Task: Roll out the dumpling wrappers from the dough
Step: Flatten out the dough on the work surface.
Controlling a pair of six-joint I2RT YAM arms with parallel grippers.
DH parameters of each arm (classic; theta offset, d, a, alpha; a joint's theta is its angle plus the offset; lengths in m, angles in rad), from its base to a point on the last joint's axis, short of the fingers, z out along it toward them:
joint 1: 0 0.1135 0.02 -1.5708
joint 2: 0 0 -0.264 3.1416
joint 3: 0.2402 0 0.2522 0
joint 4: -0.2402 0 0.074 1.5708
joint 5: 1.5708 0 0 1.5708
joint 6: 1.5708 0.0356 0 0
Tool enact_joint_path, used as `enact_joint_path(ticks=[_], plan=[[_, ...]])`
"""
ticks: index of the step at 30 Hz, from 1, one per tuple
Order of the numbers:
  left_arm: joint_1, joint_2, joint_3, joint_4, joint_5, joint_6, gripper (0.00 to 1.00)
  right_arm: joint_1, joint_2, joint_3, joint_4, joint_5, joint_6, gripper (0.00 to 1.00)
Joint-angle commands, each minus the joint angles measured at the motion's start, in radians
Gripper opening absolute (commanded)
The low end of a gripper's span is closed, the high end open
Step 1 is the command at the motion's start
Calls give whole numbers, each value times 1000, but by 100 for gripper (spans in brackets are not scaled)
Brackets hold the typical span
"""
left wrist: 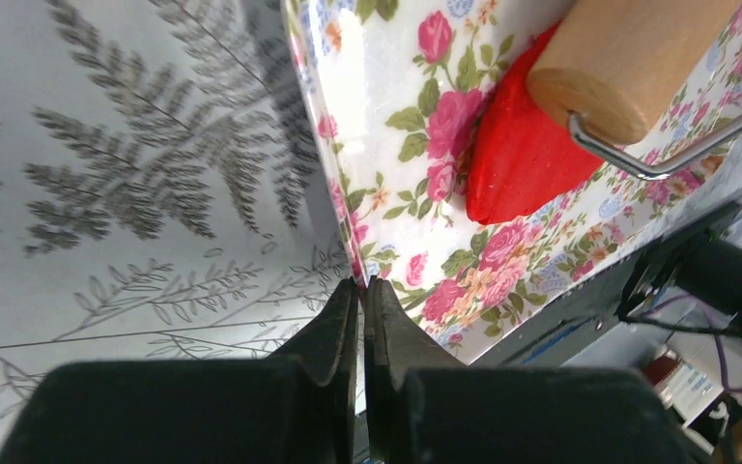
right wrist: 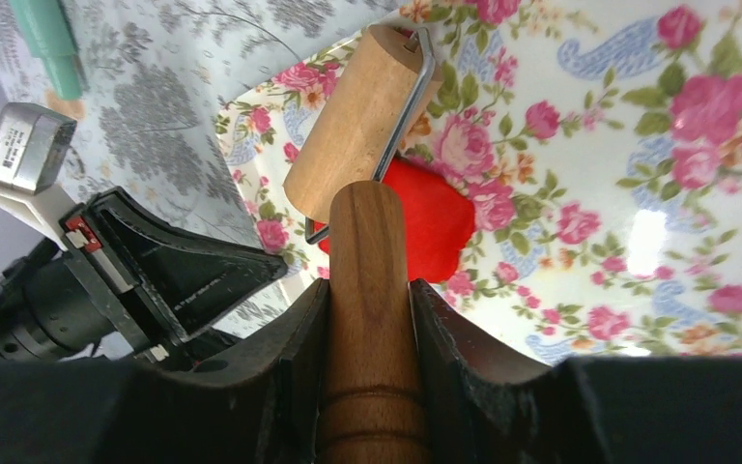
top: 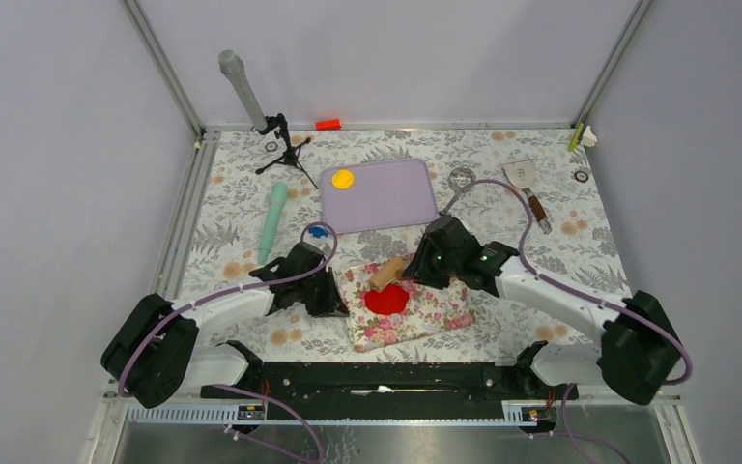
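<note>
Top external view, from your left: a teal stick lies lengthwise close to the left rail of the table. A tripod stand is at its 12 o'clock, near the back edge.

The left gripper reaches in from 8 o'clock. Your left wrist view shows its jaws pressed together on the left edge of the floral mat, right at the border where mat meets tablecloth.

The dough is a flat, irregular red sheet on the left half of that mat. Floral margin shows all round it, narrowest toward the left edge.

The roller has its wooden drum on the dough's 12 o'clock edge, and its handle runs off toward 2 o'clock. The right gripper has both jaws clamped on that handle.

At the mat's 12 o'clock sits the lilac board, with only a thin strip of tablecloth between the two. The yellow wrapper lies on the board's far-left corner.

To your right, the mat's right half is bare. Past its 3 o'clock edge the tablecloth is open under the right arm. A spatula lies at 1 o'clock near the back edge, well apart from the mat.
</note>
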Motion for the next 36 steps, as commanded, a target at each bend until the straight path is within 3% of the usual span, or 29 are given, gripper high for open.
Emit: enact_joint_path(ticks=[1,8,13,18,21,24,29,36], plan=[[-40,27,24,-139,51,78,0,-12,-82,-48,-313,180,-58,0],[-38,121,180,-207,-61,167,0,-10,-139,102,-332,86,-386,0],[-37,227,268,-169,-37,210,0,-18,-102,231,-409,-38,-649,0],[-35,282,363,-178,-39,246,0,-19,-104,235,-382,-137,-770,0],[-31,296,440,-242,-77,261,24,-21,-119,203,-320,-184,-808,0],[-13,269,467,-278,-61,255,40,-21,-127,180,-283,-200,-850,0],[-5,162,411,-335,-48,200,51,-22,-109,189,-289,-204,-950,0],[-48,75,214,-267,-34,89,60,-27,-67,198,-276,-226,-1067,0]])
